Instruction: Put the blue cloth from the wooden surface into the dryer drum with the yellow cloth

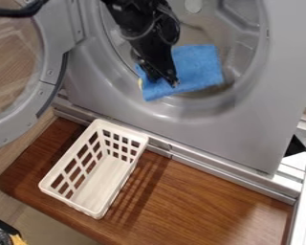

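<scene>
The black gripper (pixel 166 82) hangs from the top edge into the round opening of a grey washing machine (pixel 200 125). It is at the left part of a blue cloth (pixel 198 67), which lies at the opening's lower rim, partly inside the drum. Part of the cloth lies behind the gripper, and a small yellowish bit shows at the cloth's left edge. Whether the cloth is gripped or only touched is not clear. Below and to the left, a white plastic basket (pixel 71 202) with slotted sides stands on a brown wooden surface (pixel 200 201).
The machine's round door (pixel 50 72) stands open at the left. A metal rail (pixel 213 167) runs between the machine and the wooden surface, and a metal frame (pixel 304 191) rises at the right edge. A dark cable (pixel 18 12) crosses the upper left.
</scene>
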`<state>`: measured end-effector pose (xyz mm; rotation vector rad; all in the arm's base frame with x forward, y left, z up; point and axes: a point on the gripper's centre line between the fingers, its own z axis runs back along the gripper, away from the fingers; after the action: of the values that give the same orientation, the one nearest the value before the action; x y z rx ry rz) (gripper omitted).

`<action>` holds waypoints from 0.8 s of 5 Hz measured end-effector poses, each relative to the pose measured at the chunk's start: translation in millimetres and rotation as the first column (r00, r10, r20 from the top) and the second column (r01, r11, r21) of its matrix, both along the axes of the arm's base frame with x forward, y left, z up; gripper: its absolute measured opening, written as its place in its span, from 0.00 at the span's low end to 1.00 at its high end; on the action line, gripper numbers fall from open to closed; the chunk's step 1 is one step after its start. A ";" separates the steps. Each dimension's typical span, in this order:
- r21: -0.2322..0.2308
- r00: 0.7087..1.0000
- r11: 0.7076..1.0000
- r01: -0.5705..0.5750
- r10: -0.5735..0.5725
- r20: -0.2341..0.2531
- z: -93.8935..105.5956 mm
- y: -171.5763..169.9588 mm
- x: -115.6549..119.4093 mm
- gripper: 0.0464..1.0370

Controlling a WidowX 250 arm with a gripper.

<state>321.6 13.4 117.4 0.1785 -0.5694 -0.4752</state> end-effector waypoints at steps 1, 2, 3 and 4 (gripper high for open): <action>0.000 1.000 1.000 -0.017 0.017 -0.008 -6.8 13.1 18.2 0.04; -0.011 1.000 1.000 -0.014 0.014 -0.022 -17.0 20.4 36.5 0.04; -0.022 1.000 1.000 -0.007 0.007 -0.013 -24.9 22.8 53.7 0.04; -0.029 1.000 1.000 0.011 -0.011 -0.006 -38.1 22.4 68.4 0.04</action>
<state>390.0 35.8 79.3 0.1460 -0.5714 -0.4775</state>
